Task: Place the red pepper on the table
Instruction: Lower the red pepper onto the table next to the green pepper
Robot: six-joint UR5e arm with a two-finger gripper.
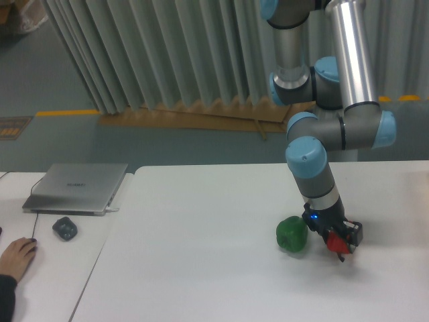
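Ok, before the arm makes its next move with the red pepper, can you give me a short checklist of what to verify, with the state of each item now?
1. Red pepper held in the gripper: ok, fingers closed on it.
2. Pepper low over the table: ok; whether it touches the surface, cannot tell.
3. Distance to the green pepper: not ok, it sits immediately beside the gripper.
4. Orange-pink ball: cannot tell, hidden in this view.
5. Bare table under and in front of the pepper: ok.
6. Person's hand away from the arm: ok, it rests on the side desk near the mouse.
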